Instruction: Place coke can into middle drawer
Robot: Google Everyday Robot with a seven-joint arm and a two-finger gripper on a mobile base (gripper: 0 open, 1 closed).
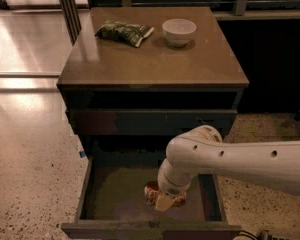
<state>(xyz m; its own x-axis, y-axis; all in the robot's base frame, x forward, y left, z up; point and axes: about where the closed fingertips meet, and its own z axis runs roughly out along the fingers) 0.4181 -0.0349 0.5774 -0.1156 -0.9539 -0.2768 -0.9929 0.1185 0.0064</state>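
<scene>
Our jaws, inside the middle drawer (pixel 115 194), grip the coke can (pixel 151 193) across its middle, sideways still well above the floor, so letting go now would drop it. Bowl (pixel 179 30) and snack bag (pixel 124 31) sit apart on the worktop (pixel 155 64).

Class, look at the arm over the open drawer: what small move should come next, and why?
Probably lower the coke can further before letting go: it is at the end effector, inside the open middle drawer but still well above the drawer floor.
</scene>
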